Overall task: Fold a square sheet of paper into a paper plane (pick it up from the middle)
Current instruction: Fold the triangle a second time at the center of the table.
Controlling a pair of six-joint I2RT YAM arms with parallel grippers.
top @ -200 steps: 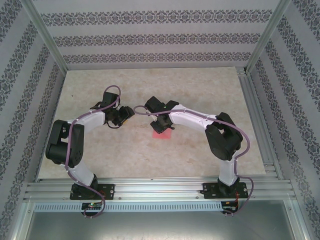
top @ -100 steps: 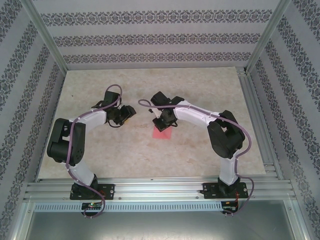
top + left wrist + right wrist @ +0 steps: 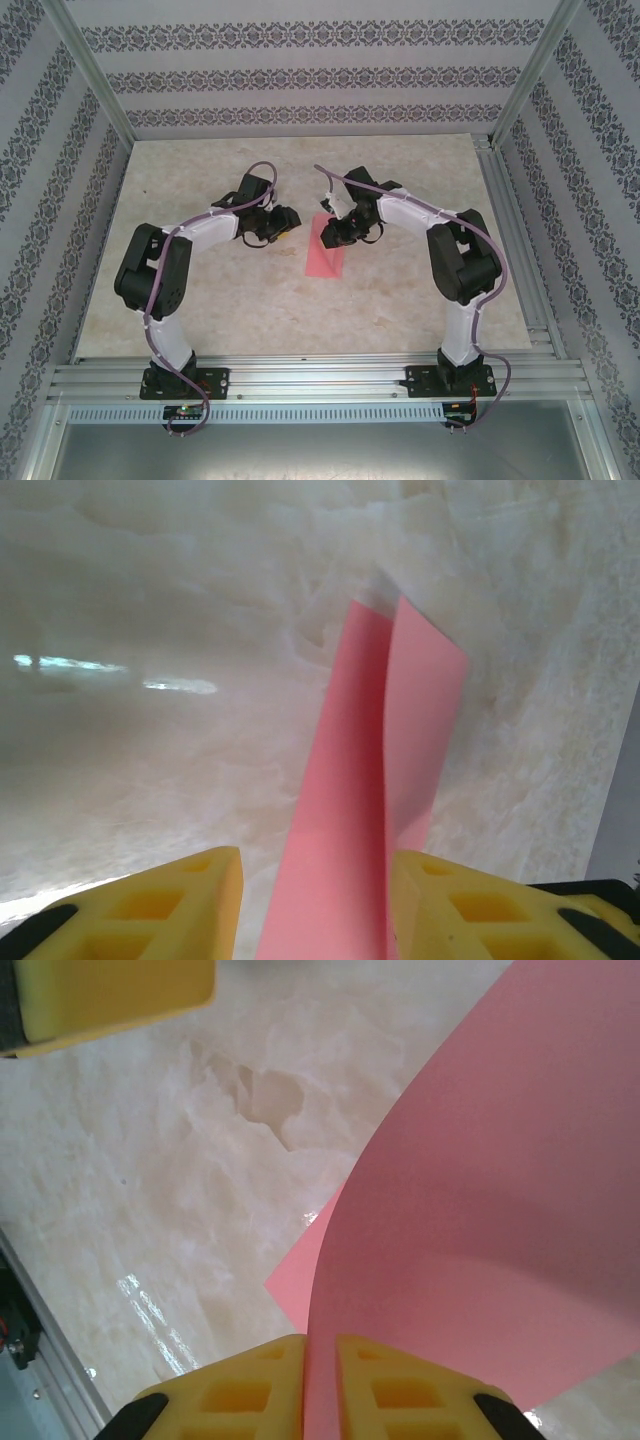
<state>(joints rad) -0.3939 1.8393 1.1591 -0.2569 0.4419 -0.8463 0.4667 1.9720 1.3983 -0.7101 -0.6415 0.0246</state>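
The right tool [image 3: 320, 1345] is seen closed almost fully, its two yellow fingers pinching an edge of the square sheet of paper [image 3: 500, 1210]. From the pinch the pink-red sheet is raised and bowed in a broad curve, while its far part is laid on the pale marbled tabletop [image 3: 150, 1160].

In the top view the sheet [image 3: 325, 258] is found near the middle of the tabletop [image 3: 400, 170], between the two arms, with the right tool [image 3: 342, 232] at its far end. The left tool [image 3: 284, 222] is held near it, to the left. In its own wrist view the left tool [image 3: 315, 865] is shown partly open, with the sheet [image 3: 400, 730] lined up in the gap; no grip on it can be made out. A lengthwise bend is visible, but no dart shape has been formed yet.

The sheet is judged very light, limp and easily creased or torn, and a slip from smooth fingers is likely. It is best taken at an edge or along the centre line, with gentle pressure.

Both arms are bent at raised elbows, with forearms turned inward toward each other and wrists angled down to the tabletop.
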